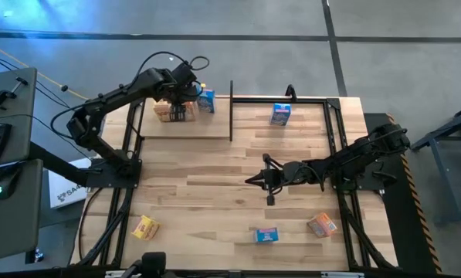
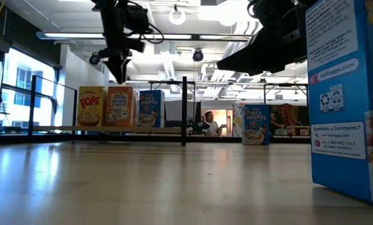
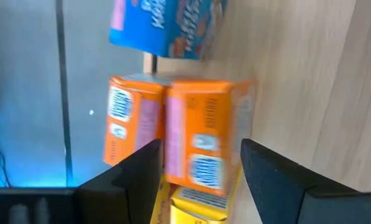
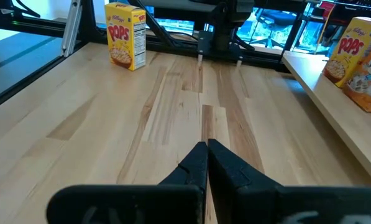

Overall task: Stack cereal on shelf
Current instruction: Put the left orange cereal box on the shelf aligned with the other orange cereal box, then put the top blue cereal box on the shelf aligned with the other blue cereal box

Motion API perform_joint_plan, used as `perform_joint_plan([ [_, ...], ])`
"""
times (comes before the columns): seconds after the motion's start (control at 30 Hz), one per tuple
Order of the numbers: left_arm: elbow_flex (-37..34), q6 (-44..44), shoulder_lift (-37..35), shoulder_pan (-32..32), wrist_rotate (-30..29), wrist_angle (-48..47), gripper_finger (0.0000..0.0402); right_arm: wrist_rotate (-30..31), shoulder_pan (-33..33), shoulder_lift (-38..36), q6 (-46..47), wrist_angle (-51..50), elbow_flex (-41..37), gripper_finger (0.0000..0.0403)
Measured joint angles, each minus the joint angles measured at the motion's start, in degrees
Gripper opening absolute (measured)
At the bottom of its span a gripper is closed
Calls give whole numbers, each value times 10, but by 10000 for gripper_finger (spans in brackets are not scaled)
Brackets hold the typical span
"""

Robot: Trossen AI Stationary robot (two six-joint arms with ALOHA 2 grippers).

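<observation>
The shelf (image 1: 191, 131) is a raised light-wood board at the table's far left. On it stand a yellow box (image 2: 90, 106), an orange box (image 2: 120, 106) and a blue box (image 2: 151, 108) in a row. My left gripper (image 1: 177, 112) is open and hovers just above the orange box (image 3: 201, 143), a finger on either side, touching nothing; in the low view it (image 2: 120, 72) is clear of the box tops. My right gripper (image 1: 259, 180) is shut and empty over the middle of the table, and shows shut in its wrist view (image 4: 207, 152).
A blue box (image 1: 280, 114) stands on the table at the far side, right of the shelf's black post (image 1: 231, 108). A yellow box (image 1: 145, 227), a blue box (image 1: 266, 235) and an orange box (image 1: 321, 225) lie near the table's near edge.
</observation>
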Motion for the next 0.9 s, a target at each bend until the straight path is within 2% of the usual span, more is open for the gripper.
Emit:
perform_joint_plan([
  [0.2, 6, -29, -8, -7, 13, -6, 202, 0, 0, 0, 0, 0, 0, 0],
  [0.3, -9, -61, -28, -18, 60, 2, 171, 0, 0, 0, 0, 0, 0, 0],
  [0.4, -36, -86, -60, -32, 99, 35, 122, 0, 0, 0, 0, 0, 0, 0],
  [0.63, -175, -161, -182, -78, 139, 235, 10, 3, -1, 0, 9, 1, 0, 0],
  [0.8, -303, -249, -267, -120, 169, 395, 12, 19, -7, 0, 26, 16, 1, 0],
  [0.9, -372, -300, -304, -152, 173, 487, 9, 52, -11, 0, 33, 23, 3, 5],
])
